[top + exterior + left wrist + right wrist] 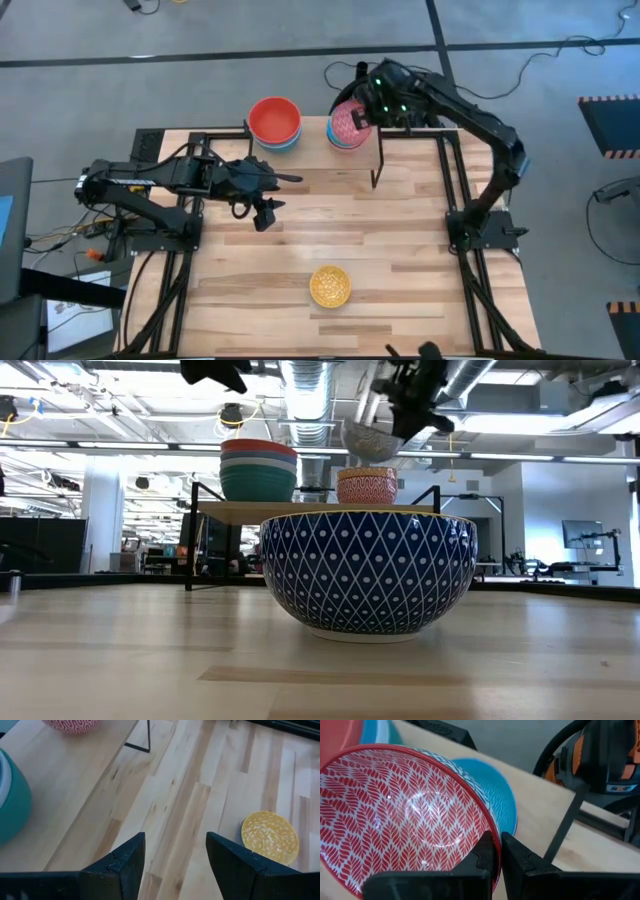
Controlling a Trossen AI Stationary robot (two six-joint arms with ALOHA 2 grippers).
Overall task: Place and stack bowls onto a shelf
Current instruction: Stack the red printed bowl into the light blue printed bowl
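Bowls point(274, 122) stacked on shelf point(75, 780) — yellow-patterned bowl point(330, 285) apart

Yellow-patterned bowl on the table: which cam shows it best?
High view: the yellow-patterned bowl sits whole and unblocked on the tabletop. The left wrist view has it partly behind that gripper's finger. Low view shows only its blue outside; right wrist view misses it.

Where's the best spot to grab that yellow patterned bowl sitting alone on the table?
Probably its rim. The yellow patterned bowl sits upright and open, so come straight down with one finger inside and one outside the wall. The left gripper is open and unloaded.
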